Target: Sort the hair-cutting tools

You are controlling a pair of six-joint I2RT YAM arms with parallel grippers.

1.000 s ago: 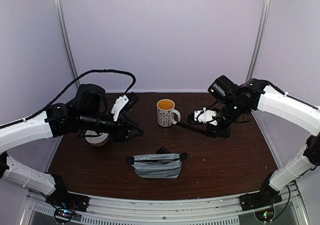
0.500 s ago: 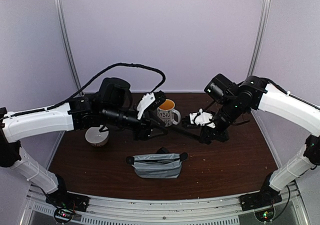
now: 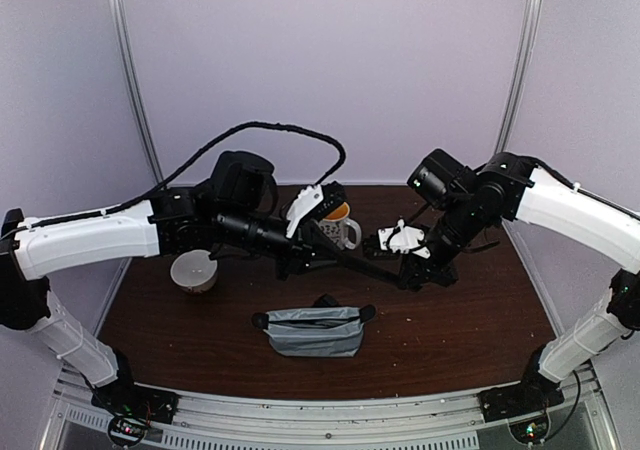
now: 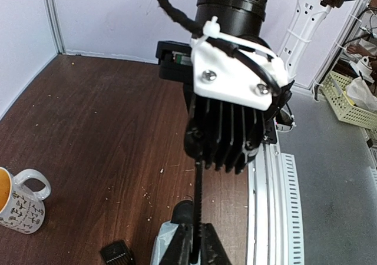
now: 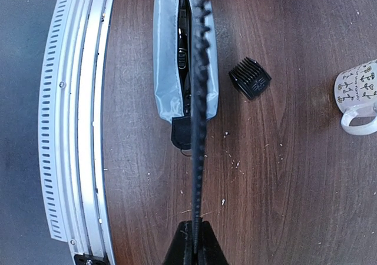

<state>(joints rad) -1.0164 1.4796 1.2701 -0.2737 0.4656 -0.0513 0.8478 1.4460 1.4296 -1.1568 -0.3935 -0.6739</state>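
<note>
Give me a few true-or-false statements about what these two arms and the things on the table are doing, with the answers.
1. The right gripper is clamped on a black comb. True.
2. The left gripper holds scissors. False: it pinches the other end of the same comb.
3. The grey pouch is zipped shut. False: it lies open, with a dark tool inside.
4. A small black block lies on the table beside the pouch. True.
5. The mug stands inside the pouch. False: it stands on the table, apart.
</note>
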